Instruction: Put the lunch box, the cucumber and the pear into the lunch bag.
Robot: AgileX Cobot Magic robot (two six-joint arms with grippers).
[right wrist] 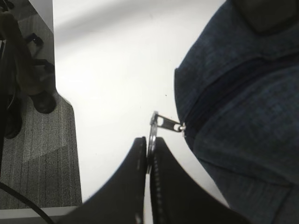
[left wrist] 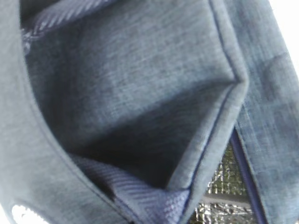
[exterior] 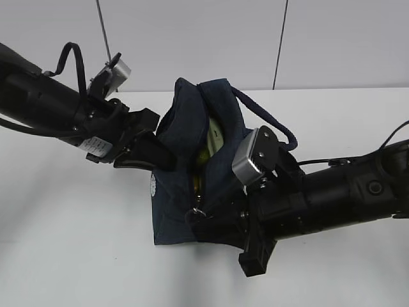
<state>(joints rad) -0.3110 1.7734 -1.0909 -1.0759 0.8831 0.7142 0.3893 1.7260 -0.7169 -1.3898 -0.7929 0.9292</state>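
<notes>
A dark navy lunch bag (exterior: pixel 192 185) stands on a white table (exterior: pixel 77 256), its top gaping. Inside, the pale green lid of the lunch box (exterior: pixel 215 135) and a bit of yellow pear (exterior: pixel 202 155) show. The left tool (exterior: pixel 167 160) is pinched together on the bag's left fabric edge. The right tool (right wrist: pixel 149 161) is clamped on the silver ring pull (right wrist: pixel 153 130) of the zip.

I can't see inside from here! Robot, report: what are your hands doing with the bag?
Right gripper shut on zip ring pull. Left gripper shut on lunch bag edge. Lunch box inside. Nothing blocking.
</notes>
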